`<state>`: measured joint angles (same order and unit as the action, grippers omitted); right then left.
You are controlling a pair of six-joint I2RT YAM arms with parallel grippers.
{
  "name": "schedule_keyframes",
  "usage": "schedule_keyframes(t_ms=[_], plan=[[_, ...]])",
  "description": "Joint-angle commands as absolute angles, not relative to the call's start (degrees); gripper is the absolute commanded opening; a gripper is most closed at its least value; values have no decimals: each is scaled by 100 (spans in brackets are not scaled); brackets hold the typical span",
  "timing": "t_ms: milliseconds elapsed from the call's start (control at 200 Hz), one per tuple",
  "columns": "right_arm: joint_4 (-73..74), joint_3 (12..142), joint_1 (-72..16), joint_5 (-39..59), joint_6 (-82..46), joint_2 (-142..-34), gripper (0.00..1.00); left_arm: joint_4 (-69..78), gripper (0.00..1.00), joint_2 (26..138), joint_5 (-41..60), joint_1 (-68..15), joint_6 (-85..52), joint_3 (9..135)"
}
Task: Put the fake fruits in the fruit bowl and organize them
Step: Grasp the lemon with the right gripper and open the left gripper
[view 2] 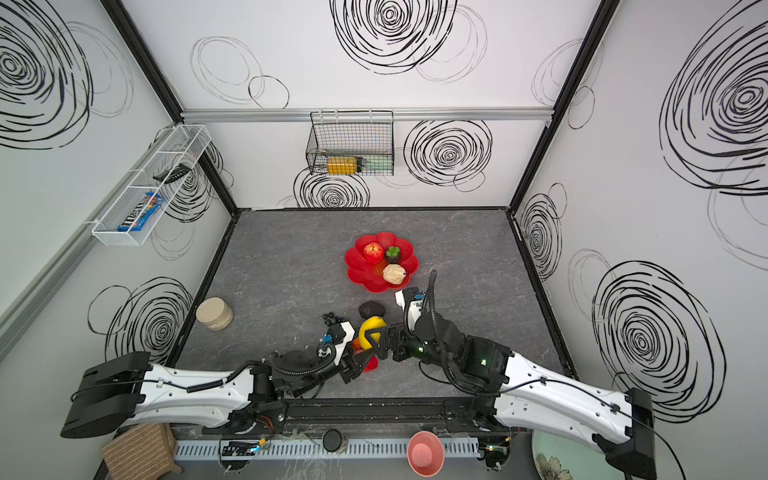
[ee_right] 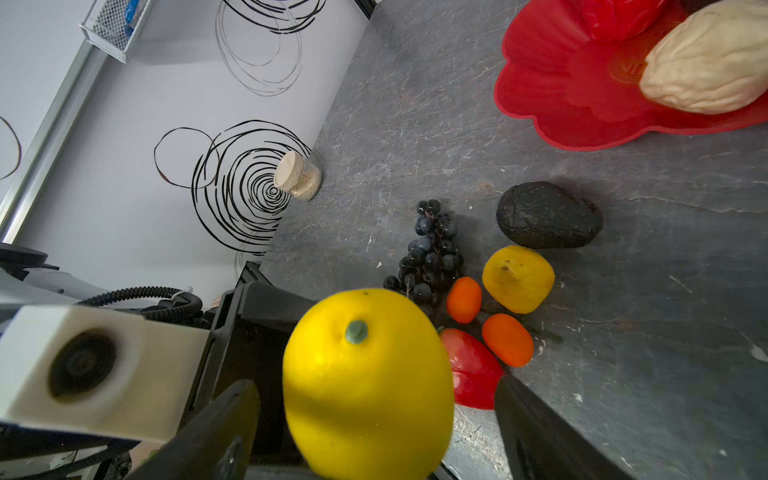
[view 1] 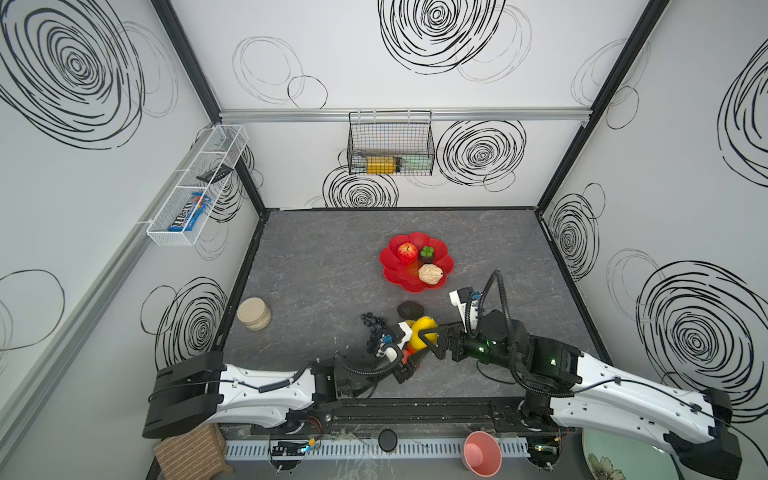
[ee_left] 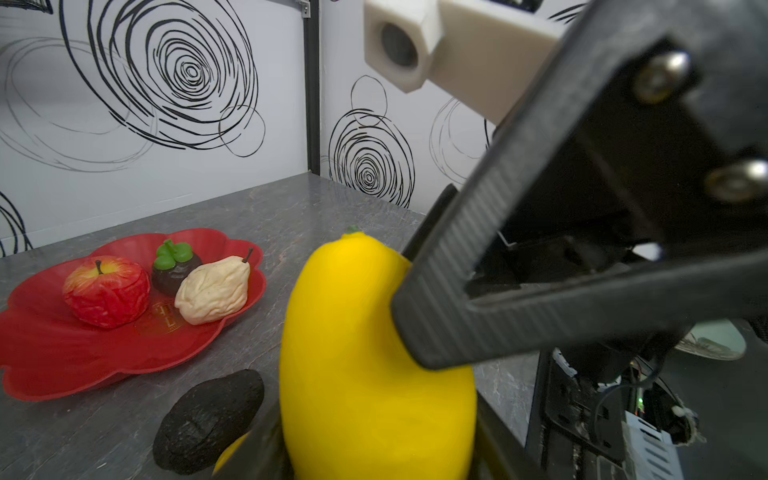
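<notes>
The left tool (ee_left: 374,453) is clamped on the large yellow plastic lemon (view 2: 371,326), holding it lifted near the middle of the near edge of the grey stone-patterned desk (view 1: 311,270). The right tool (ee_right: 370,395) stands wide and straddles the same lemon. One of its fingers (ee_left: 457,232) looks to rest against the fruit's side, while the right wrist view shows a gap at the other. This reads as a hand-over, and the danger lies in its timing. If the left tool lets go before the right one has closed, the smooth, round lemon would likely drop onto the red plastic strawberry (ee_right: 471,368) and the two small orange fruits (ee_right: 464,300) right below it, scattering them. A push from the touching finger could also twist the lemon out of the left grip. The shallow glossy red flower-shaped bowl (view 1: 399,274) sits farther off at mid-desk, holding the red apple (view 1: 407,252), the dark mangosteen with green cap (view 1: 427,254) and the cream wrinkled fruit (view 1: 430,274). Its low rim may let a rolling lemon escape or knock the cream fruit at its near right. The dark avocado (ee_right: 548,215), the dark grape bunch (ee_right: 432,253) and the smaller yellow lemon (ee_right: 518,279) lie on the desk between bowl and arms
</notes>
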<state>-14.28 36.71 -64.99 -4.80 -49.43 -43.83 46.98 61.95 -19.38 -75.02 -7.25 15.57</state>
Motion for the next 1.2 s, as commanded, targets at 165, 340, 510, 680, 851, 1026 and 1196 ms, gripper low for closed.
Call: schedule_keyframes(t_ms=[165, 340, 510, 680, 851, 1026, 1196], plan=[[-1196, 3858, -6580, -469, -4817, -4566, 86, 5405, 60, 6411, -2082, -7644, -419, 1526], [-1289, 3843, -6664, -684, -4742, -4587, 79, 5458, 60, 6418, -2162, -7637, -464, 1506], [-1231, 3854, -6704, -667, -4711, -4643, 73, 5467, 60, 6443, -2136, -7646, -465, 1504], [-1215, 3867, -6724, -731, -4686, -4660, 67, 5414, 62, 6469, -2085, -7643, -477, 1538], [-1234, 3910, -6717, -793, -4632, -4675, 62, 5282, 79, 6426, -2142, -7646, -557, 1551], [-1239, 3928, -6695, -1098, -4602, -4591, 62, 4979, 97, 6150, -2347, -7614, -769, 1511], [-1504, 4109, -6178, -1346, -4226, -4495, 62, 4500, 96, 5265, -2559, -7529, -1189, 1226]])
